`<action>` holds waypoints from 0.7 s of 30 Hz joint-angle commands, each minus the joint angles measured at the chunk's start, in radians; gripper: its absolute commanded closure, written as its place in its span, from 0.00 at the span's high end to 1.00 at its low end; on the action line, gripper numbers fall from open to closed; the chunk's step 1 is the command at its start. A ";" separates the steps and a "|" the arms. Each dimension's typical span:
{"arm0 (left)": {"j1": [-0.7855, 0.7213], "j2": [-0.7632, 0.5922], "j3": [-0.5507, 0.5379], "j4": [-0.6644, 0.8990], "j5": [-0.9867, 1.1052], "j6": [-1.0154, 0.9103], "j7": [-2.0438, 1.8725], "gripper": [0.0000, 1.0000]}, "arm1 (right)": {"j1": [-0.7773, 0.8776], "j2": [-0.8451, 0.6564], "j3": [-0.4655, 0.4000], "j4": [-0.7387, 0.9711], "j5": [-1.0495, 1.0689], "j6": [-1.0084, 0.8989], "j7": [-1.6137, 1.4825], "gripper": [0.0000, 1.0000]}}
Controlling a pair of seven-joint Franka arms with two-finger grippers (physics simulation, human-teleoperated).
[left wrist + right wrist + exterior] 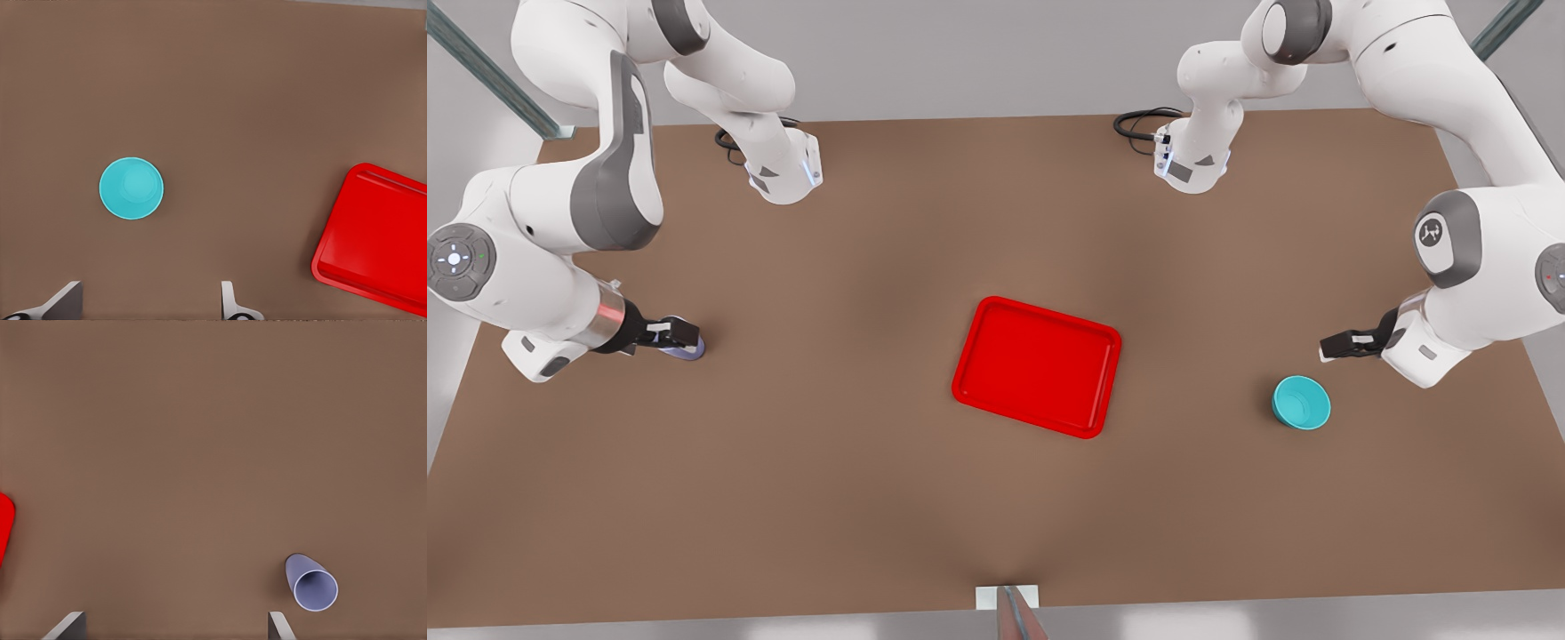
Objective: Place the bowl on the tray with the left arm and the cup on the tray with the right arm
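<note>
Tray (1037,366) sits bare on the table (854,498); bowl (1301,402) holds nothing near the spread left gripper (1336,347); right gripper (679,335), fingers spread, hovers over the cup (311,583)

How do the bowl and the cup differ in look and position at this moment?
The bowl is teal, wide and shallow; the cup is lavender, narrower and tapered. The bowl sits on the front view's right of the red tray, clear of the left gripper; the cup sits on the tray's other side, mostly hidden under the right gripper in the front view. Both grippers are open. Both vessels rest on the brown table, off the tray, ungrasped.
</note>
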 commanded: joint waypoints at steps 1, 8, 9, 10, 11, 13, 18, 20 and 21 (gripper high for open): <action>0.000 0.000 0.000 -0.001 0.000 0.000 0.000 1.00 | 0.000 0.000 0.000 0.000 -0.001 0.000 0.000 1.00; 0.252 0.233 0.002 -0.005 -0.196 0.181 0.423 1.00 | 0.003 0.000 0.000 -0.011 -0.004 0.000 0.008 1.00; 0.267 0.282 0.002 -0.008 -0.214 0.233 0.491 1.00 | -0.006 0.024 0.000 -0.026 -0.011 0.008 0.011 1.00; 0.278 0.301 0.002 -0.076 -0.282 0.325 0.541 1.00 | -0.003 0.040 0.000 -0.028 -0.034 0.011 0.012 1.00; 0.272 0.301 0.000 -0.148 -0.285 0.426 0.557 1.00 | -0.001 0.046 0.000 -0.044 -0.034 0.016 0.017 1.00; 0.273 0.348 -0.023 -0.162 -0.287 0.499 0.558 1.00 | -0.004 0.069 0.000 -0.044 -0.042 0.017 0.015 1.00; 0.273 0.412 -0.023 -0.162 -0.314 0.522 0.600 1.00 | 0.002 0.101 0.000 -0.043 -0.079 0.054 0.066 1.00; 0.273 0.434 -0.025 -0.163 -0.314 0.519 0.614 1.00 | 0.002 0.101 0.000 -0.046 -0.087 0.063 0.087 1.00; 0.272 0.434 -0.025 -0.174 -0.313 0.517 0.615 1.00 | -0.010 0.106 0.000 -0.057 -0.065 0.062 0.158 1.00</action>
